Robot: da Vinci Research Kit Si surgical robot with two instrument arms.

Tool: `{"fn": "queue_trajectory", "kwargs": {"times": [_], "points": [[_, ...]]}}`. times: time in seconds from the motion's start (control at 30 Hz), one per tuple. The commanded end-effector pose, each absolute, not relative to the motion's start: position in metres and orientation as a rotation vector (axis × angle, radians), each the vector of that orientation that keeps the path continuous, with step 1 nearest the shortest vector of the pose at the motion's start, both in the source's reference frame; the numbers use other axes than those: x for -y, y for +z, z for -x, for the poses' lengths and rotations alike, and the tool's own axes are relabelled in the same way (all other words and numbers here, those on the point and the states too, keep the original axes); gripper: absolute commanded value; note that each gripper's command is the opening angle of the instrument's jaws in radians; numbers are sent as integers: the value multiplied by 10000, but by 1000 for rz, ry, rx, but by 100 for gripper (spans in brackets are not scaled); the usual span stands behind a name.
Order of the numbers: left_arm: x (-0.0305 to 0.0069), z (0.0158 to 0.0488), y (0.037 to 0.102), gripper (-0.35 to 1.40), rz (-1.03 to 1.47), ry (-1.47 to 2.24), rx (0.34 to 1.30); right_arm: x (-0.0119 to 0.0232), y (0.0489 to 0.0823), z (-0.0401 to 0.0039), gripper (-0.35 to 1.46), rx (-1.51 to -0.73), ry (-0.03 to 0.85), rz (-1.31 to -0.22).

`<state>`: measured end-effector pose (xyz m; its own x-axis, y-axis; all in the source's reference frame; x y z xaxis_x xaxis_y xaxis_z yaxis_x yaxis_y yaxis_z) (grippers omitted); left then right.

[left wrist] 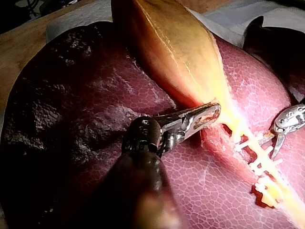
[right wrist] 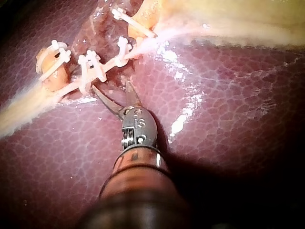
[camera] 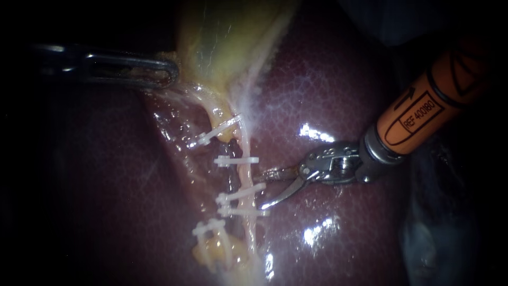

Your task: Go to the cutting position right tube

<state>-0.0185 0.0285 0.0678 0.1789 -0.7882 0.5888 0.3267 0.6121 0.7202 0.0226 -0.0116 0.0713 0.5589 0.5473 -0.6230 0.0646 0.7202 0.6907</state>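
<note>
Right tube (camera: 244, 179) sits just ahead of our right instrument (camera: 262, 189), running crosswise to its blades; not between them. Blades are spread in a wide V with nothing gripped. Upper tip is close beside the tube, just under one white clip (camera: 236, 160); lower tip ends near a pair of clips (camera: 241, 202). We cannot tell whether either tip touches. In the right wrist view the same instrument (right wrist: 110, 86) points both tips at the bare stretch of tube (right wrist: 107, 64) between clips, low over the liver (right wrist: 214, 124). Its shaft comes down from upper right, orange sleeve behind the wrist, and the wrist is bent so the blades lie nearly flat across the liver (camera: 328, 228). Our left instrument (camera: 169, 71) is well apart on the far side of the tube, its jaws pressed together and pinching the lower edge of the gallbladder (camera: 222, 42). The left wrist view agrees: jaws (left wrist: 212, 112) closed at the gallbladder (left wrist: 167, 43) base, shaft low over the liver (left wrist: 71, 95).
</note>
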Motion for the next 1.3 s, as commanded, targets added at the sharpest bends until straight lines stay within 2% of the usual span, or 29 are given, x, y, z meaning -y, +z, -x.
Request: {"fn": "queue_trajectory", "kwargs": {"times": [0.03, 0.23, 0.37, 0.6, 0.77, 0.93, 1.13, 1.3], "points": [[-285, 185, 678, -35, -490, -834, 1135, 116, 713, -226, 130, -951, 317, -733], [-284, 185, 678, -35, -490, -834, 1135, 114, 703, -225, 132, -952, 319, -737], [-284, 185, 678, -35, -492, -832, 1135, 106, 683, -221, 132, -954, 318, -746], [-284, 186, 679, -35, -491, -832, 1135, 89, 646, -213, 130, -889, 486, -862], [-283, 186, 679, -35, -493, -830, 1136, 85, 636, -211, 129, -842, 597, -926], [-281, 187, 681, -35, -495, -828, 1137, 88, 635, -212, 120, -744, 726, -1054], [-281, 187, 681, -35, -494, -828, 1137, 93, 631, -212, 110, -632, 791, -1132], [-280, 187, 682, -35, -494, -827, 1137, 95, 631, -211, 107, -600, 822, -1166]]}}
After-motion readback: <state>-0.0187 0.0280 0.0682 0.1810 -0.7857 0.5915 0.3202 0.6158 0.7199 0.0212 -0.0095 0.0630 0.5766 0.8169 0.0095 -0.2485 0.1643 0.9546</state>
